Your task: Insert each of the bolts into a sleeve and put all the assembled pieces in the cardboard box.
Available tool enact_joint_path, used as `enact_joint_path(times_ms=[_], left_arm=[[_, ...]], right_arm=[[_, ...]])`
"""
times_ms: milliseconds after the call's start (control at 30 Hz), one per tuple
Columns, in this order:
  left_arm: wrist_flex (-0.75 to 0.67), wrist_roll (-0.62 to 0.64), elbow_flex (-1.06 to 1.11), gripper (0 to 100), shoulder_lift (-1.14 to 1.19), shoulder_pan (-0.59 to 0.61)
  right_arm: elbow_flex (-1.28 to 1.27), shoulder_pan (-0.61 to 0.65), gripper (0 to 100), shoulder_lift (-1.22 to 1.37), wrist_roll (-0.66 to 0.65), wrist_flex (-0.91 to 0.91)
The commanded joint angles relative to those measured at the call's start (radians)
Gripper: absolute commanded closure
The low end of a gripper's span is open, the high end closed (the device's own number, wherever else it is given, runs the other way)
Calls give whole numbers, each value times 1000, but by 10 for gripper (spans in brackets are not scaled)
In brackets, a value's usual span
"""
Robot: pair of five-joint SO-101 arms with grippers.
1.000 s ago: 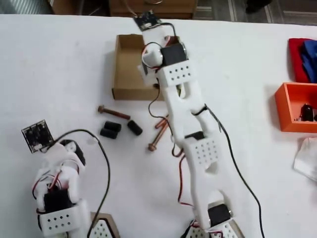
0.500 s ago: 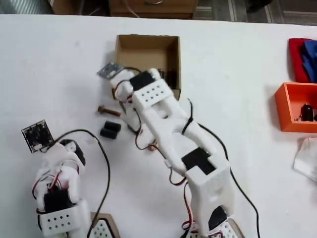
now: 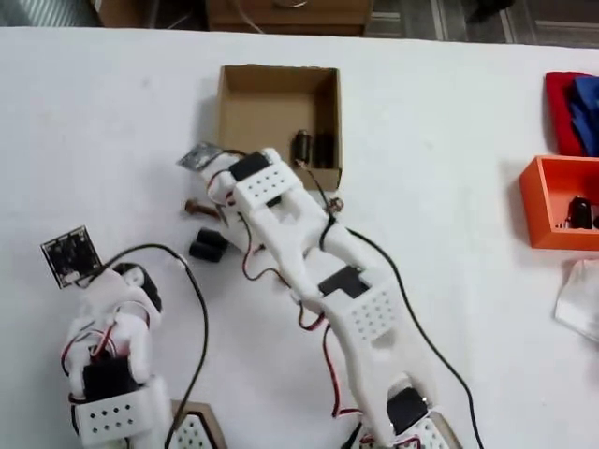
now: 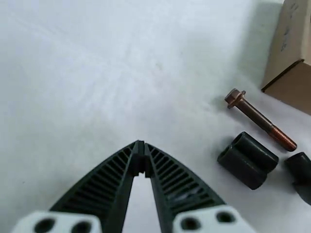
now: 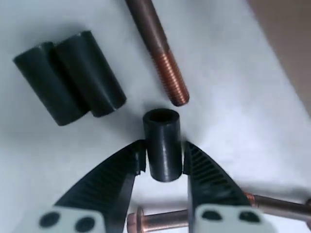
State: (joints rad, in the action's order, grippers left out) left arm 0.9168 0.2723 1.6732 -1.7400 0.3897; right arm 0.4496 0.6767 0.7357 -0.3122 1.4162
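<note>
The cardboard box stands at the back, and two assembled pieces lie against its right wall. In front of it my right gripper is down at the table, shut on a lone black sleeve that lies flat. Just beyond that sleeve is a copper bolt, with two sleeves side by side next to it. Another bolt lies under the fingers. My left gripper is shut and empty, low over the table, short of the bolt and the sleeve pair.
An orange bin sits at the right with a dark item inside. Red and blue cloth lies behind it, and white crumpled material is at the right edge. The left arm is folded at the front left.
My right arm drew back from over the box and swung left and down onto the loose sleeves. The pieces in the box are now uncovered. The left arm stayed still.
</note>
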Motion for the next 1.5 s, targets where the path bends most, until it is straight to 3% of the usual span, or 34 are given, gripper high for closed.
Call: enact_joint_path(times_ms=[0, 233, 333, 500, 833, 933, 1067, 1167, 1333, 1467], left_arm=[[-15, 9, 25, 974, -8, 9], [-15, 9, 25, 974, -8, 8], [-15, 9, 25, 974, -8, 8], [-14, 9, 25, 974, -8, 8], [14, 3, 25, 974, -6, 3], [34, -54, 25, 973, -11, 2], [29, -341, 21, 973, -12, 6], [-8, -471, -16, 973, -12, 3], [-38, -572, -77, 970, -9, -31], [-104, -575, -85, 849, -5, -80]], right_arm=[[51, 22, 883, 28, -6, -7], [51, 15, 887, 54, -6, -7], [49, 15, 978, 48, -6, -7], [46, 4, 974, -4, 3, 27], [-32, -134, 974, -587, 58, 143], [-184, -177, 974, -823, 60, 120], [-488, -239, 974, -1162, 60, 45], [-776, -300, 975, -1403, 55, -50], [-1229, -463, 975, -1750, 51, -248], [-1496, -558, 975, -1936, 51, -377]])
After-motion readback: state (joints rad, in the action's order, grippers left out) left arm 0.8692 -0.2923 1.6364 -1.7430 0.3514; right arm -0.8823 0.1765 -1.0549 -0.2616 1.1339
